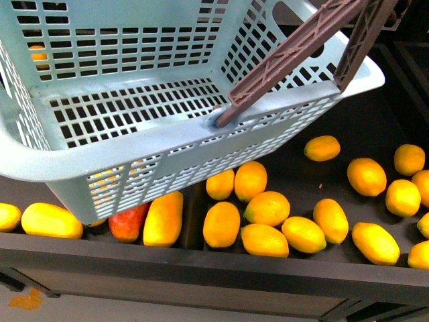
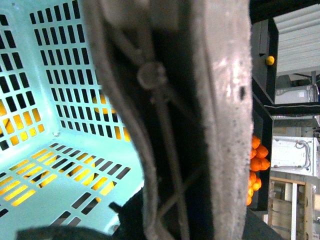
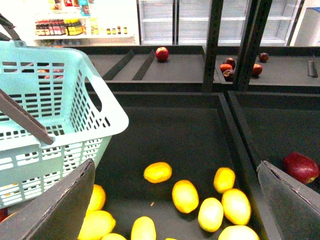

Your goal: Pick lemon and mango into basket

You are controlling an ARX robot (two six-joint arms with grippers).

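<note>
I see the basket (image 1: 167, 144) tilted above the dark surface (image 1: 375, 127). My left hand (image 2: 170, 125) is clenched on its brown handles (image 1: 295, 54). My right hand (image 3: 176, 170) is released, above loose lemons (image 1: 267, 208). A mango (image 1: 163, 218) lies under the basket's near edge.

1 round dark-red apple (image 3: 161, 53) sits alone in a black shelf tray, and several more dark-red apples (image 3: 229, 65) cluster around a black upright post (image 3: 212, 45). Another dark-red fruit (image 3: 301, 167) lies in the black side bin (image 3: 280, 125). Small bottles (image 3: 60, 27) line a far white shelf.
</note>
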